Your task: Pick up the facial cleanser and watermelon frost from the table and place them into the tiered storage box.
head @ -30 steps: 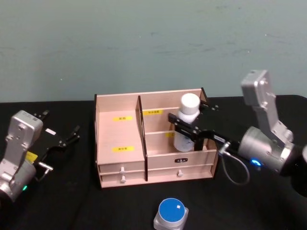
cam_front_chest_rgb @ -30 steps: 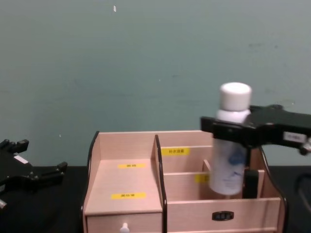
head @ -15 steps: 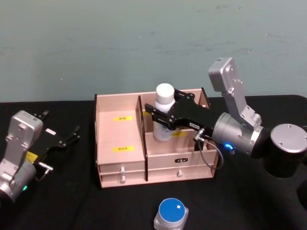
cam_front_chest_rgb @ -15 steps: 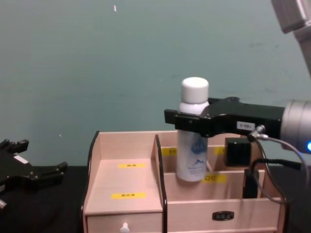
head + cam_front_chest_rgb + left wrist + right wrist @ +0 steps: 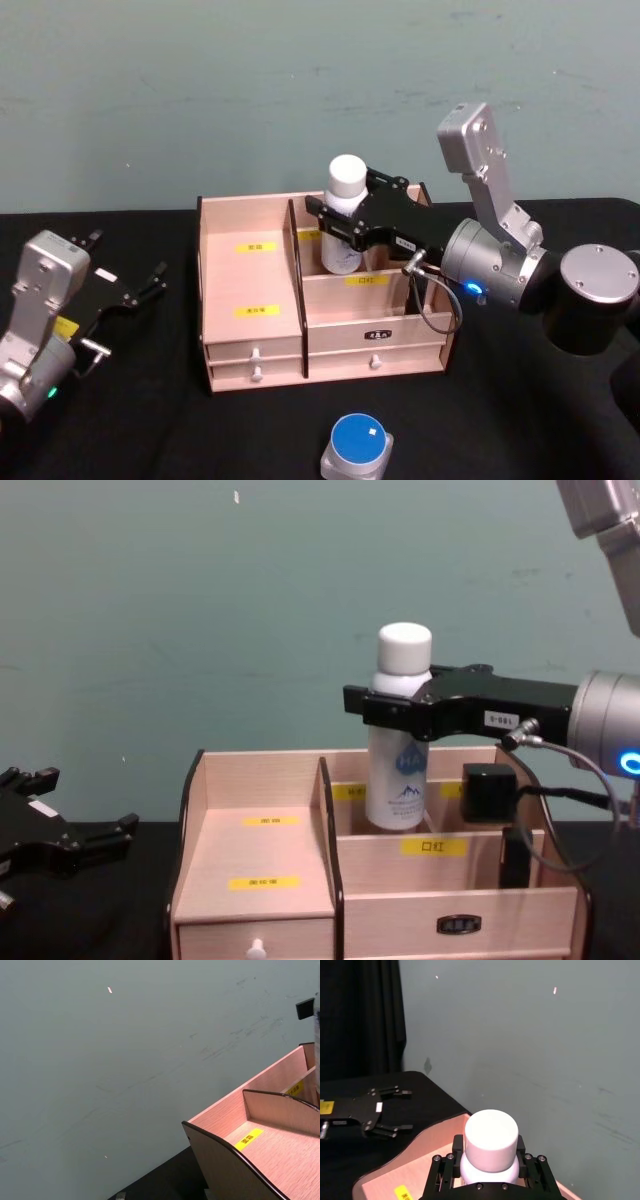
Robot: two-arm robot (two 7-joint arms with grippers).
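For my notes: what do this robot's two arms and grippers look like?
Both arms are silver-grey with black grippers bearing small white labels. Behind the right gripper, a grey cable loops past a blue light. The left gripper's black body carries a yellow sticker, with a green light lower down the arm.

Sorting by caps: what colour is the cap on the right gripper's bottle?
White. The cap on the bottle shows best in the right wrist view.
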